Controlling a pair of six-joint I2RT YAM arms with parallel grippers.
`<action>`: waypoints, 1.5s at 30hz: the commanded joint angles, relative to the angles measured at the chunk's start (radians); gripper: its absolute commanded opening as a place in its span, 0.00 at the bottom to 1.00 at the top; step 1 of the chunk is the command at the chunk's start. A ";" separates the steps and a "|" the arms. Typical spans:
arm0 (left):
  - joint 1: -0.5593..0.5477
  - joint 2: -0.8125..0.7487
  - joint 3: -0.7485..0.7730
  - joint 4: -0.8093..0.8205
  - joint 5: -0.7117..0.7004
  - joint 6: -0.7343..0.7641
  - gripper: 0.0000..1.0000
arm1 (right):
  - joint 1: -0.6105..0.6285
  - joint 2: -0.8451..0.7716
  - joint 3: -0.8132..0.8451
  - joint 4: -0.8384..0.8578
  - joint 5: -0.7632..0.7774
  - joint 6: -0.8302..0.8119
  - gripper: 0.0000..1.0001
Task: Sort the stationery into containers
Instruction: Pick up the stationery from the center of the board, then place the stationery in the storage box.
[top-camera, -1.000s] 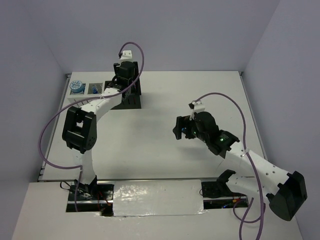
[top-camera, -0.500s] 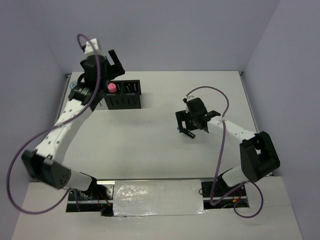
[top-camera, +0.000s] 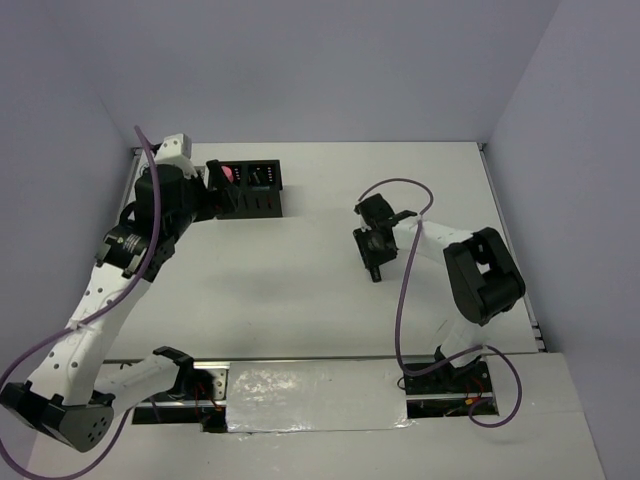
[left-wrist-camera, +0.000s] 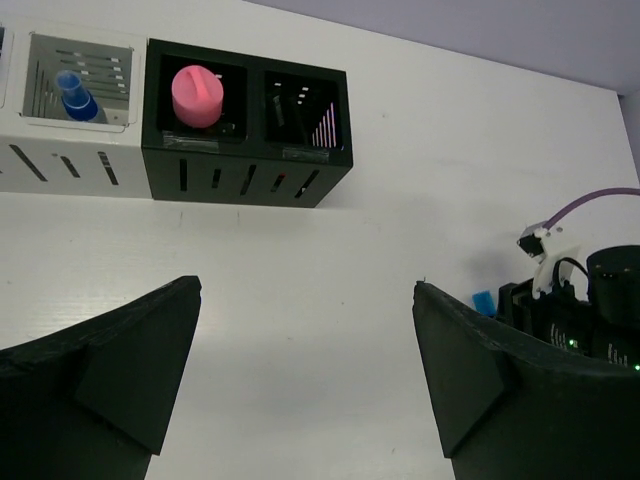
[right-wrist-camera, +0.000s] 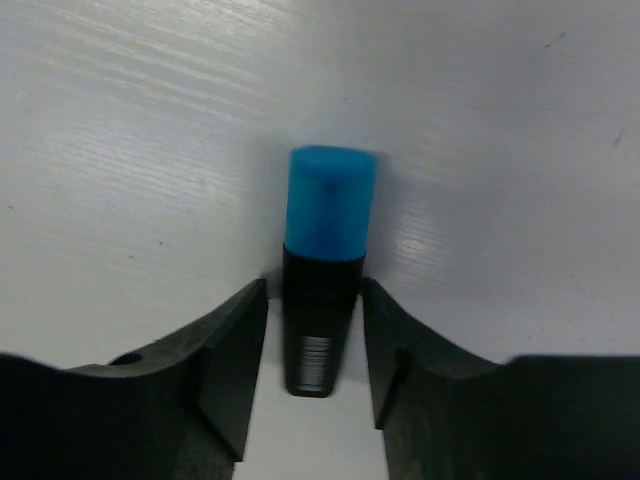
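Left wrist view looks down on the white counter (left-wrist-camera: 330, 260), with a row of slotted boxes along its far side. A white box (left-wrist-camera: 60, 165) holds a small bottle with a blue cap (left-wrist-camera: 75, 97). Touching it on the right is a black box (left-wrist-camera: 215, 180) with a pink-topped piece (left-wrist-camera: 197, 95) standing inside. A second black box (left-wrist-camera: 318, 165) is joined to that one; a dark object and light through its slots show inside. From the top view the left arm (top-camera: 125, 260) covers the white boxes, leaving the two black ones in sight.

The left end effector (left-wrist-camera: 305, 370) hangs over bare counter in front of the black boxes. Its two dark fingers (left-wrist-camera: 110, 360) are spread wide, with nothing between them and nothing touching them.

Well apart to the right, the right arm (top-camera: 470, 265) bends back toward the middle of the counter, a purple cable (top-camera: 405, 290) looping beside it. The right end effector (right-wrist-camera: 314, 290) points down at a short black highlighter with a blue cap (right-wrist-camera: 325, 260), which lies flat on the counter with the cap pointing away from the wrist. The opening is narrow. The fingers (right-wrist-camera: 230, 360) straddle the black barrel just behind the cap, one close on each side. A thin dark line shows along one side of the barrel, and it is not yet clamped. Nothing else lies near the highlighter.
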 joint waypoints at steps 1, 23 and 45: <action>-0.002 -0.043 0.021 -0.010 0.039 0.036 0.99 | 0.017 0.031 -0.006 -0.063 0.054 0.027 0.45; -0.227 0.070 -0.309 0.705 0.475 -0.372 0.99 | 0.271 -0.660 -0.316 0.517 -0.204 0.297 0.00; -0.327 0.280 -0.201 0.631 0.496 -0.338 0.06 | 0.320 -0.709 -0.192 0.494 -0.191 0.267 0.02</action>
